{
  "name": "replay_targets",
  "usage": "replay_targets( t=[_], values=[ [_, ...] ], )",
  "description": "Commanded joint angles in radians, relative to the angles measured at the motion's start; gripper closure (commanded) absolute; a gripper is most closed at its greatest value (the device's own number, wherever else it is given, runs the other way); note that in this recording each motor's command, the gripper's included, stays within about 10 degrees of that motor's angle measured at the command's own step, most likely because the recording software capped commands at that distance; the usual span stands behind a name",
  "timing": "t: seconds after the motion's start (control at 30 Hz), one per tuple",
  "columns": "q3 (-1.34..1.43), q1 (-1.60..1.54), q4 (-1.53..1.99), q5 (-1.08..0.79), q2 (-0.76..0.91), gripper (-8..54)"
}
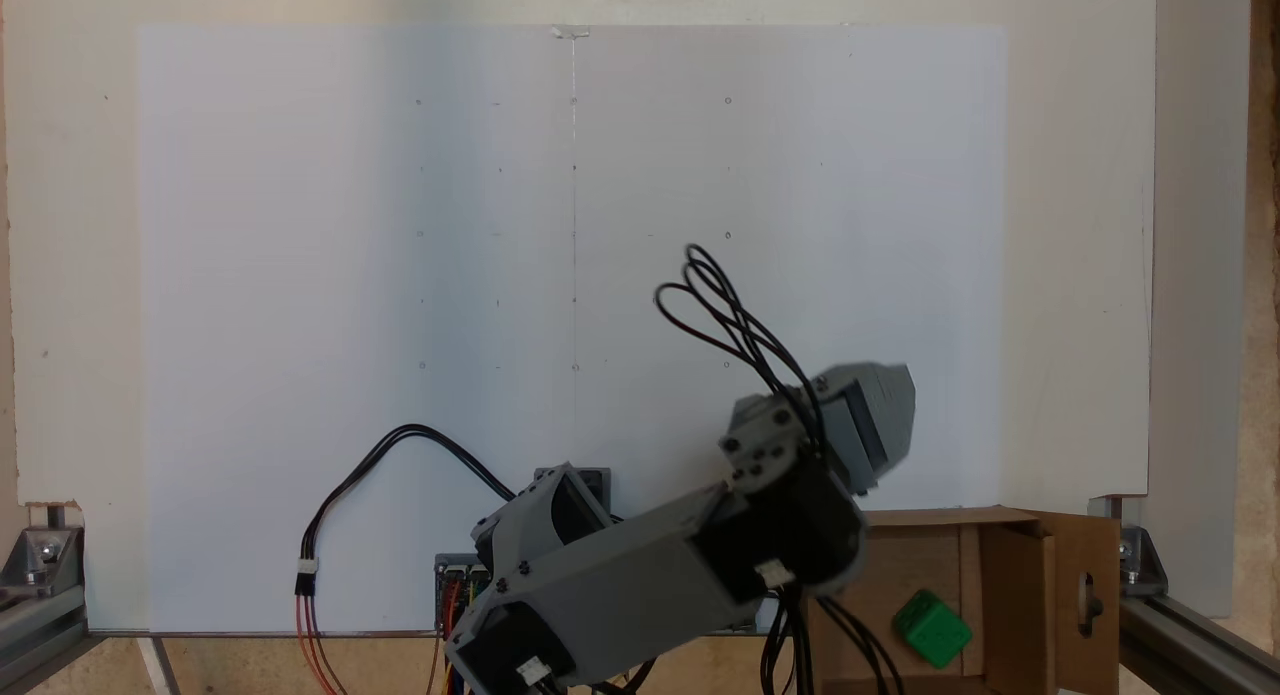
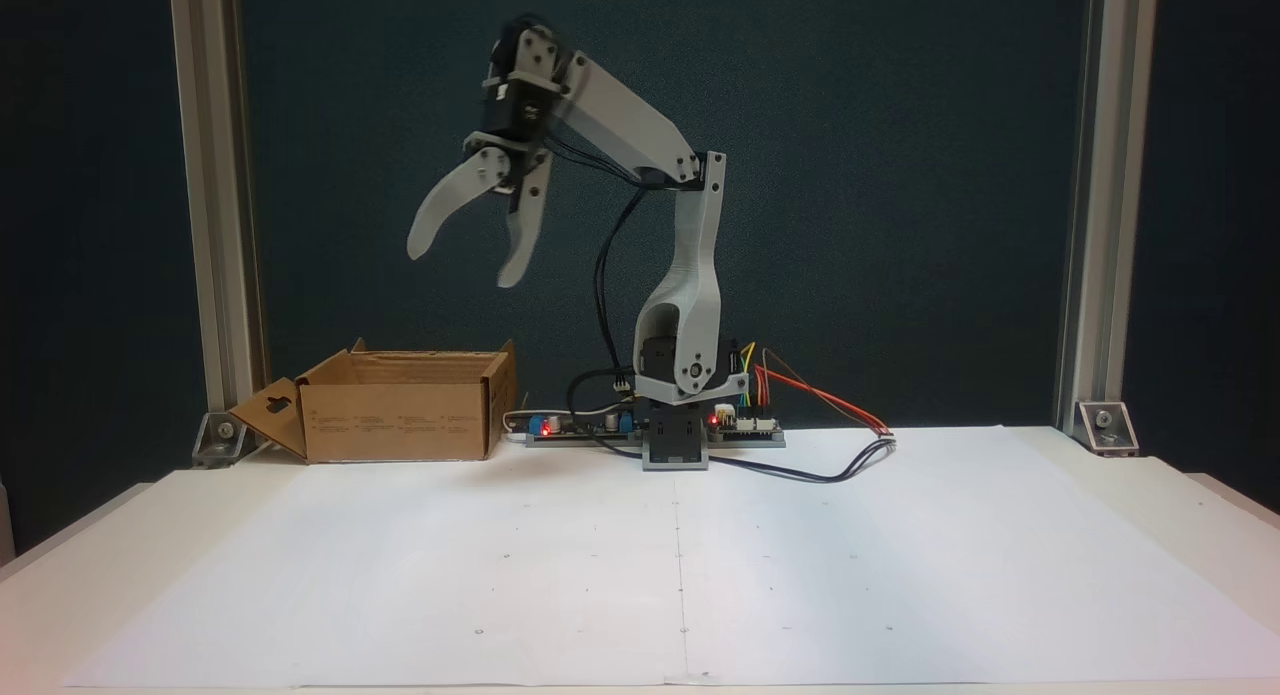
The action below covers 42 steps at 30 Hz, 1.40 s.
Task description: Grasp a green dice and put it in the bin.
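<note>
Dice in bin, gripper empty above.
White-papered table (image 2: pixel 640 565); grey arm (image 2: pixel 690 275) raised from its base; cardboard bin (image 2: pixel 400 415) at the table's back corner, handle-cutout flap folded out; gripper (image 2: pixel 465 265) high over the bin, jaws part open, holding nothing; green dice (image 1: pixel 932 629) lies on the bin floor.

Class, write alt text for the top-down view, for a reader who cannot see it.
A green dice lies inside an open cardboard box at the lower right. A grey robot arm reaches toward the box across a white sheet.
</note>
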Motion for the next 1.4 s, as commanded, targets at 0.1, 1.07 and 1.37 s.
replay_targets(
  t=[0.1, 1.07, 1.37],
  values=[
    [-0.014, -0.336, 0.175, 0.046, 0.028, 0.0],
    [1.109, -0.828, -1.300, 0.023, 0.684, 1.0],
    [1.344, -0.767, -1.696, 0.021, 0.687, 0.6]
  ],
)
